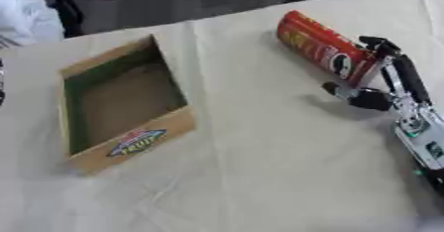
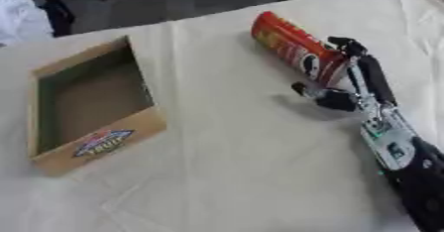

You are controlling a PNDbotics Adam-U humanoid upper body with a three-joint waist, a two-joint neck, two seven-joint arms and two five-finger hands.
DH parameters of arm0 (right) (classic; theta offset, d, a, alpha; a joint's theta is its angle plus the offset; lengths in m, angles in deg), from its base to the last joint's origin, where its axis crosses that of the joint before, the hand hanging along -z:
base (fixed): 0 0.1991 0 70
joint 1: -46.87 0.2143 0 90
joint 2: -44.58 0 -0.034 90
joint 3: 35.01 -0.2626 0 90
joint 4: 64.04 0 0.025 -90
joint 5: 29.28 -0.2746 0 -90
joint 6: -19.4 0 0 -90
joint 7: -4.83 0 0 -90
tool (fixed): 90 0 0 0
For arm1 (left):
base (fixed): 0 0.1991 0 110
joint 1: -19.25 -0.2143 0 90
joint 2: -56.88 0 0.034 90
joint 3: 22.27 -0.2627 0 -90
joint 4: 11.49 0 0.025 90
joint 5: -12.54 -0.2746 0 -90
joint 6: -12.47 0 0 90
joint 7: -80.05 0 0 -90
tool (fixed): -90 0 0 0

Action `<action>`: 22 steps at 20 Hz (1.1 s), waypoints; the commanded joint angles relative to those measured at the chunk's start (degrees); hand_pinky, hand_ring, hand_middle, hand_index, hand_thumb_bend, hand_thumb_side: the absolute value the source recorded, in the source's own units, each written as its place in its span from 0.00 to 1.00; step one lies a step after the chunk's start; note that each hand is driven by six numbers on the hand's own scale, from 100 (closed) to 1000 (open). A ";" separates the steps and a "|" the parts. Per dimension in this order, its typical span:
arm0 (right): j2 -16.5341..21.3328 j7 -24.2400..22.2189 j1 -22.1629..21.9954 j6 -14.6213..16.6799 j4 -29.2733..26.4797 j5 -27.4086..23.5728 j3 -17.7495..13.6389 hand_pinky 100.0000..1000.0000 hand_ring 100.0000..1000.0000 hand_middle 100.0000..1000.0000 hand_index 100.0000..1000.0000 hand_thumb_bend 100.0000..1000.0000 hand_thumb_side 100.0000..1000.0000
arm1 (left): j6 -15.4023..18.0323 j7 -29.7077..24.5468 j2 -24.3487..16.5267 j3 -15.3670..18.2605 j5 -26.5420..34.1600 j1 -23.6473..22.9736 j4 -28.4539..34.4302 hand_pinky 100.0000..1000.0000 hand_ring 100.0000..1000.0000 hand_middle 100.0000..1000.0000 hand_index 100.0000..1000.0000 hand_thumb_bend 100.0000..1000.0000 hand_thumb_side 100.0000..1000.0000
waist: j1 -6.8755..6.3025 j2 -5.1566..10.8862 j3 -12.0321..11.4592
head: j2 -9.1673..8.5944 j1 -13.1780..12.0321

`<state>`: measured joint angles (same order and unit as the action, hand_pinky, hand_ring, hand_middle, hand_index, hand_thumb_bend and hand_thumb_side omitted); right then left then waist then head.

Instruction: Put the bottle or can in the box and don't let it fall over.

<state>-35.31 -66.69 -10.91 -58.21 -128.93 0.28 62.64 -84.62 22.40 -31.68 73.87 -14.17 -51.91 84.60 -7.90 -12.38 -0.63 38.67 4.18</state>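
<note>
A red snack can (image 1: 322,46) with a printed face logo lies tilted on the cream cloth at the right, its top pointing to the near right. My right hand (image 2: 368,102) comes in from the lower right and is at the can's near end. Its long fingers (image 1: 408,75) run along the can's right side and curl over at the tip, while the thumb (image 1: 351,93) sits below the can's top. An open cardboard box (image 1: 130,144) with a green inner wall and a fruit label on its near side stands at the left, with nothing visible inside. Only a sliver of my left hand shows at the left edge.
The cloth-covered table (image 1: 251,176) stretches between the box and the can. Its far edge (image 1: 234,14) runs slantwise across the top, with dark floor beyond. A thin dark sliver (image 1: 2,82) shows at the left edge beside the box.
</note>
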 commanded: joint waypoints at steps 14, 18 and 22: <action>-0.26 -1.72 -1.43 -1.59 3.87 0.51 0.32 0.65 0.76 0.78 0.87 0.48 0.00 | 0.08 0.02 -0.97 0.29 0.27 0.74 1.16 0.76 0.84 0.72 0.70 0.41 0.65 | -0.69 -0.05 -0.06 | -0.13 -0.07; -0.26 -2.53 -1.43 -1.23 3.94 2.89 0.23 0.63 0.75 0.77 0.84 0.44 0.00 | 0.07 0.12 -0.92 0.40 0.26 0.70 1.23 0.76 0.83 0.72 0.70 0.41 0.64 | -0.69 -0.09 -0.12 | 0.04 -0.20; -0.46 -1.45 -1.40 -1.32 4.11 1.83 -0.07 0.61 0.73 0.74 0.79 0.31 0.00 | 0.07 0.12 -0.92 0.41 0.26 0.71 1.25 0.76 0.83 0.72 0.70 0.41 0.64 | -0.67 -0.09 -0.16 | 0.07 -0.21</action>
<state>-35.30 -68.19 -10.83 -59.44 -128.80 2.14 62.03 -84.61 22.40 -31.64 73.89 -14.16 -51.91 84.63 -7.97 -12.38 -0.69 38.67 4.14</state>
